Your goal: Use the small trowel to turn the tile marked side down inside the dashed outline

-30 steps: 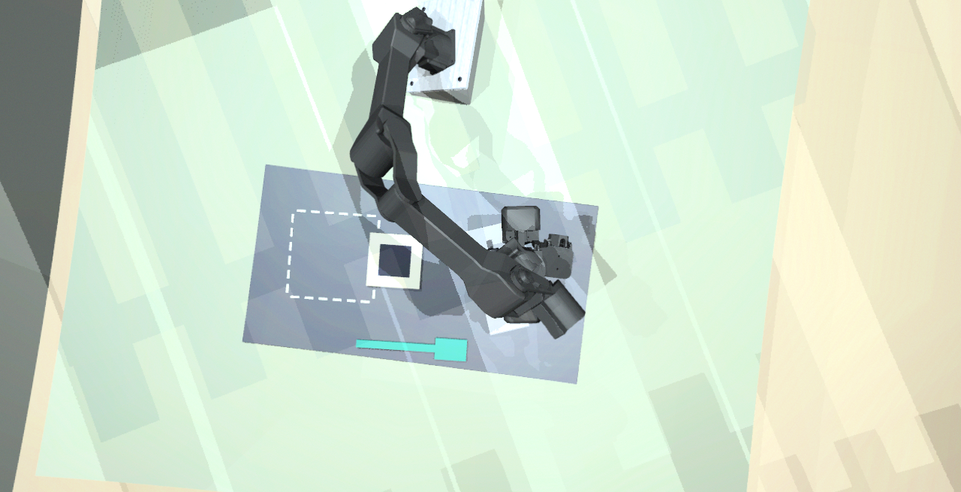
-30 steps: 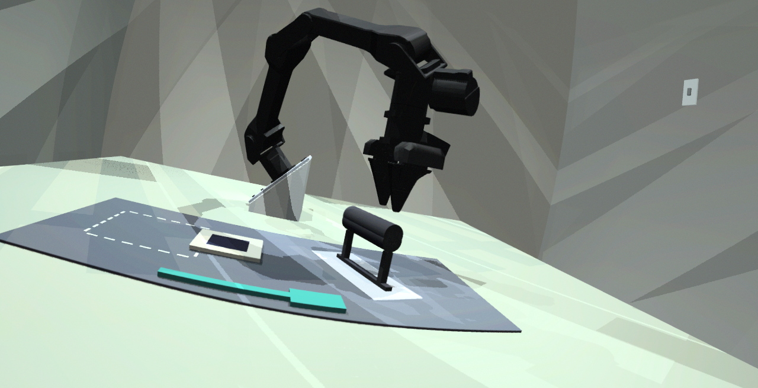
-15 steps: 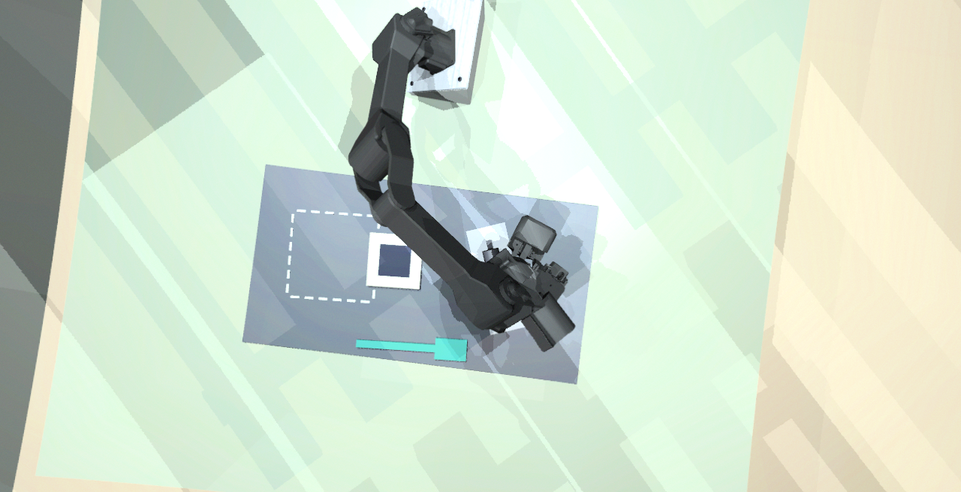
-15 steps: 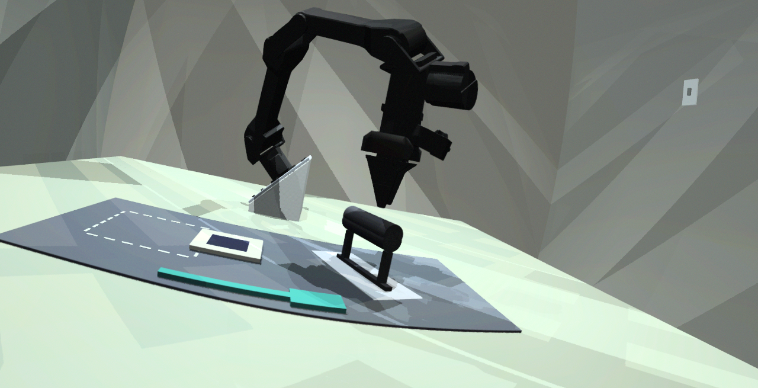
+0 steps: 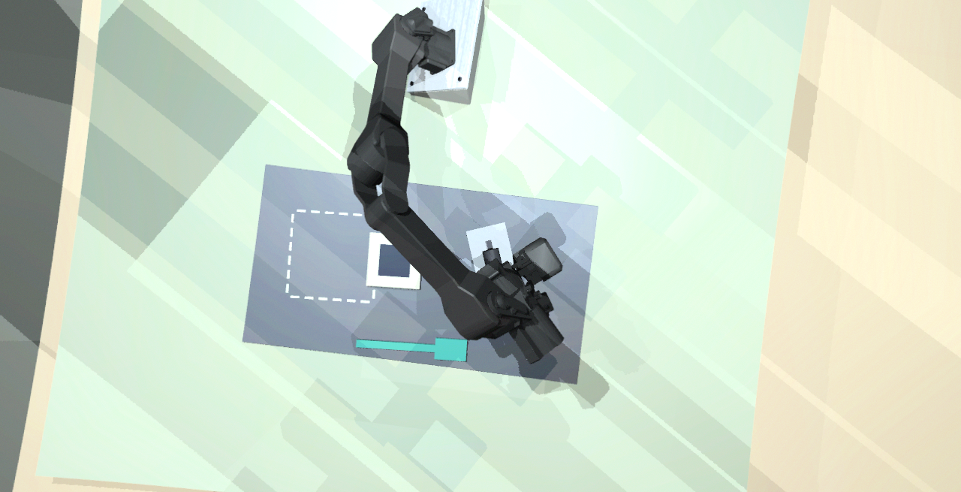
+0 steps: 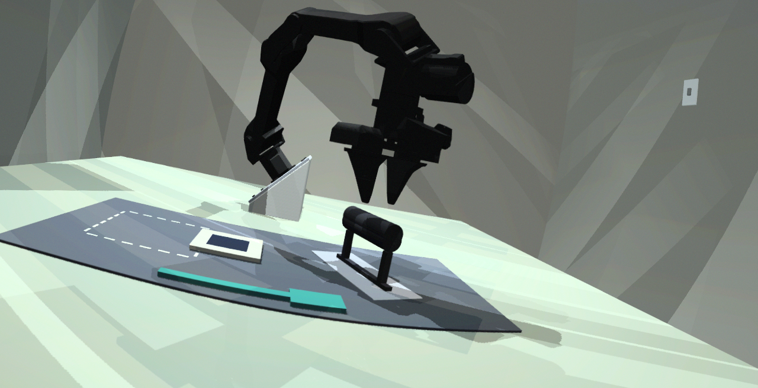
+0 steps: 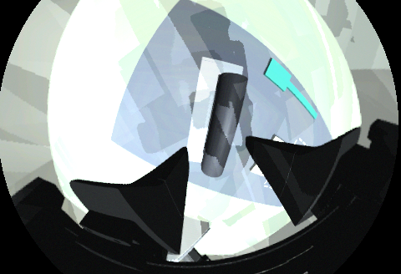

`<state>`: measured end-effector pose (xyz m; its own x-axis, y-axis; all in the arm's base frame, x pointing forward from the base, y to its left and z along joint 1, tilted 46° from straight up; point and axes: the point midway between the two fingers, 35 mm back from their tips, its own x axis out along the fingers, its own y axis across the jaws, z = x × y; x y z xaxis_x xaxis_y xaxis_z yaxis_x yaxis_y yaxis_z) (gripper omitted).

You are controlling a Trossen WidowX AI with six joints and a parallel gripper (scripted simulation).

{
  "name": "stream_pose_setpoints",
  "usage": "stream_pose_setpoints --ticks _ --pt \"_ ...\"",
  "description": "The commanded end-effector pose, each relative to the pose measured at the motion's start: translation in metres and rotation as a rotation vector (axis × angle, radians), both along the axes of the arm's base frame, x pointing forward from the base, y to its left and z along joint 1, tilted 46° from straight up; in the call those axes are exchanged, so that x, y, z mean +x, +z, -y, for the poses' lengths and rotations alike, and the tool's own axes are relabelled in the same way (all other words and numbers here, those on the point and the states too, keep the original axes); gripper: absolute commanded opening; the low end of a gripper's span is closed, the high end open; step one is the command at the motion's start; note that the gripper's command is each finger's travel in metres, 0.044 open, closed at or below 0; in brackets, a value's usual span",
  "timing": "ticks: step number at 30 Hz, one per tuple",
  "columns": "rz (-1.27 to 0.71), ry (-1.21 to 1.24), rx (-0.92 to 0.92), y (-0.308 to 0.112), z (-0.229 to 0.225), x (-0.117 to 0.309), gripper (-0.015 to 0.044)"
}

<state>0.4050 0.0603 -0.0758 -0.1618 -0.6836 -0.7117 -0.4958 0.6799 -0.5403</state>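
Observation:
The trowel has a pale flat blade (image 5: 477, 236) (image 6: 355, 275) (image 7: 202, 115) and a round black handle (image 5: 490, 255) (image 6: 372, 226) (image 7: 227, 119) raised on two posts. It stands on the right half of the mat (image 5: 269, 327) (image 6: 53, 237). My gripper (image 6: 379, 202) (image 7: 217, 144) is open and empty, above the handle and not touching it. The arm hides the fingertips in the top view. The tile (image 5: 373, 260) (image 6: 255, 247) lies flat with its dark square up. It overlaps the right side of the dashed outline (image 5: 300, 210) and lies mostly outside it.
A flat teal tool (image 5: 451, 349) (image 6: 318, 299) (image 7: 277, 73) with a long thin handle lies along the mat's front edge, in front of the tile and trowel. The arm's sloped metal base (image 5: 463, 38) (image 6: 288, 195) stands behind the mat.

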Motion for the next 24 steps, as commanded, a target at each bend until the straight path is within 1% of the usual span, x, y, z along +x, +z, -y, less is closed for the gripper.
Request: stream_pose_setpoints --ticks 1,6,15,24 --pt "0.118 -0.118 -0.03 0.005 0.003 0.005 0.027" --pt "0.22 -0.224 -0.055 0.009 0.006 0.009 0.027" --pt "0.224 -0.228 -0.056 0.008 0.007 0.009 0.027" --pt "0.224 -0.228 -0.056 -0.002 0.017 0.007 0.027"
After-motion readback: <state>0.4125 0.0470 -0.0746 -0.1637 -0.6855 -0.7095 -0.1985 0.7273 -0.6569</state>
